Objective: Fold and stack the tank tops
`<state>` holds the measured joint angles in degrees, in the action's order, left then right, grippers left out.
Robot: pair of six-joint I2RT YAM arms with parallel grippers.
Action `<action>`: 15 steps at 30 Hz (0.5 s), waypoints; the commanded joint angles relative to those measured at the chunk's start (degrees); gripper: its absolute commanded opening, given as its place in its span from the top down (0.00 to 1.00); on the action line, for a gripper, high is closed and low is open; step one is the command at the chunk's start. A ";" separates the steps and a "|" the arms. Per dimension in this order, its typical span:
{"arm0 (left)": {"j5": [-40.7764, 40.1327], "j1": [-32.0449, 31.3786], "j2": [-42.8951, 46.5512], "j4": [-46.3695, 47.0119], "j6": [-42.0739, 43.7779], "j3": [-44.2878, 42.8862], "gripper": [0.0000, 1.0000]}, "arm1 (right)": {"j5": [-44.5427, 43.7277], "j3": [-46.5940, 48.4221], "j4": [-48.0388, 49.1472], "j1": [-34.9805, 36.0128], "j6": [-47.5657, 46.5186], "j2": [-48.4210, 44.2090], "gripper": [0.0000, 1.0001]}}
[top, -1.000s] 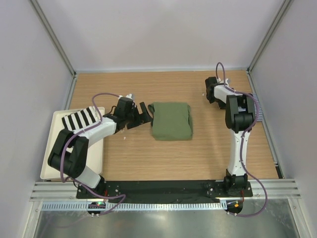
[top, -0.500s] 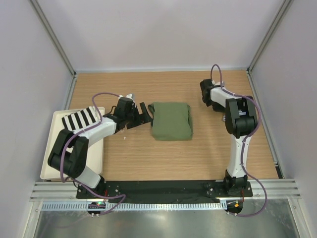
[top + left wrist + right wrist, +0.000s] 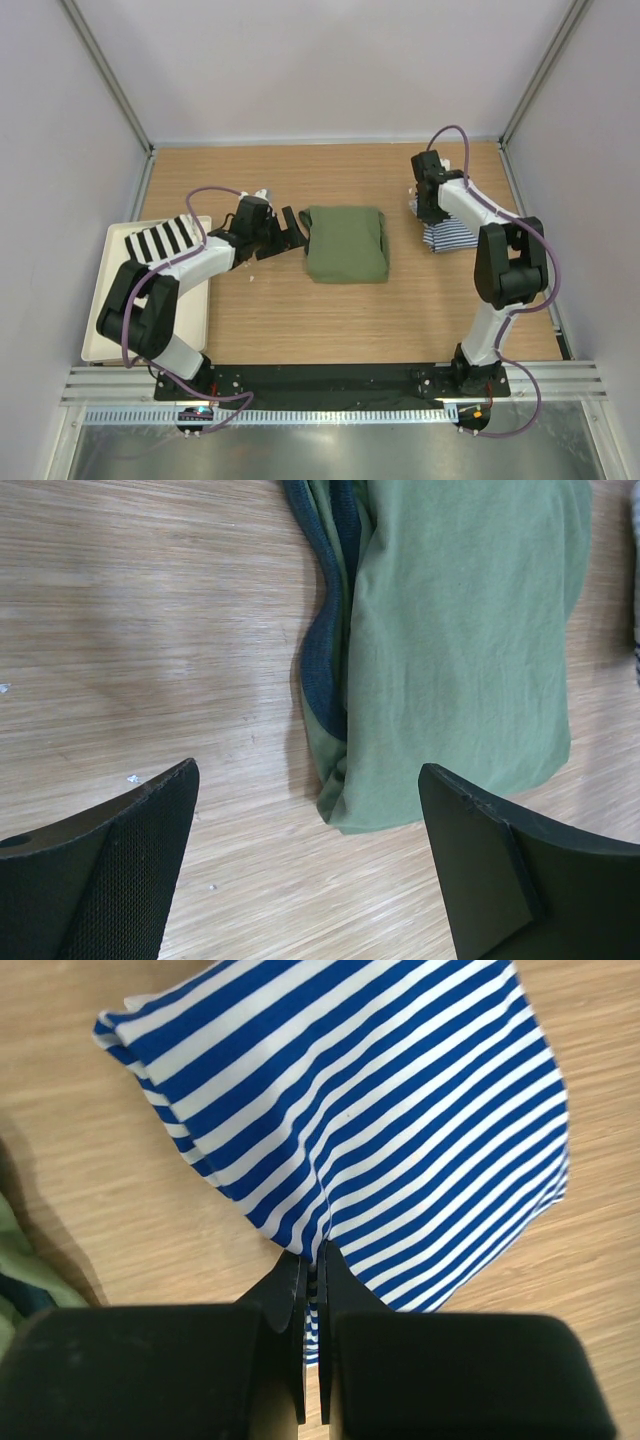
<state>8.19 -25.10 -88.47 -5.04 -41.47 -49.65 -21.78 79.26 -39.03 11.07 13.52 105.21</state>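
Roughly halfway: olive tank top [image 3: 346, 243] folded mid-table with left gripper [image 3: 308, 772] spread wide just beside its edge, right gripper [image 3: 312, 1260] pinching striped tank top [image 3: 380, 1110] bunched well apart at right, stacking not yet done.

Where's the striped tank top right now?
In the top view, the striped tank top lies on the right side of the table, right of the folded olive tank top, pinched in the right gripper.
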 commanded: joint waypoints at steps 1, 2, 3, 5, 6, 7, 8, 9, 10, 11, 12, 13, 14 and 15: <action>0.16 -0.12 0.22 0.03 1.13 -1.06 0.09 | 2.89 -2.18 0.00 2.55 1.07 -0.88 0.99; 0.16 -0.12 0.14 0.12 1.13 -1.06 0.09 | 2.62 -2.53 0.18 2.99 1.33 -0.88 0.99; 0.25 -0.12 -0.04 0.12 1.13 -1.15 0.09 | 3.23 -3.23 0.61 3.17 1.68 -1.06 0.99; 0.34 -0.12 -0.13 0.03 1.22 -1.15 0.09 | 5.25 -3.68 1.32 3.26 2.56 -1.85 0.99; 0.34 -0.12 -0.04 0.03 1.22 -1.15 0.09 | 6.74 -3.77 1.84 3.34 3.00 -2.20 0.99; 0.34 -0.12 -0.21 0.03 1.22 -1.15 0.09 | 7.45 -3.59 1.93 3.26 3.53 -2.90 0.99; 0.43 -0.21 -0.30 0.03 1.31 -1.15 0.09 | 8.15 -3.16 1.76 3.34 3.97 -3.08 0.99; 0.43 -0.12 -0.30 0.03 1.31 -1.15 0.10 | 9.46 -2.54 1.41 3.34 4.93 -3.25 0.99; 0.60 -0.12 -0.48 0.03 1.31 -1.24 0.10 | 9.91 -2.36 1.41 3.34 5.20 -3.78 0.99; 0.60 -0.12 -0.57 -0.06 1.31 -1.33 0.09 | 10.09 -2.27 1.41 3.34 5.81 -4.04 0.99; 0.78 -0.21 -0.65 -0.06 1.31 -1.33 0.09 | 10.44 -2.01 1.15 3.26 6.86 -4.22 0.99; 0.78 -0.12 -0.66 -0.06 1.31 -1.42 0.10 | 11.49 -1.92 1.23 3.34 7.22 -4.40 0.99; 0.78 -0.12 -0.83 -0.06 1.31 -1.42 0.10 | 12.19 -1.83 1.49 3.17 7.66 -4.66 0.99; 0.87 -0.12 -0.92 -0.06 1.39 -1.50 0.10 | 12.90 -1.75 1.67 3.08 8.45 -4.66 0.99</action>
<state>8.60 -25.10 -88.77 -5.06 -41.43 -49.65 -12.40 75.33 -38.83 14.39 18.59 104.07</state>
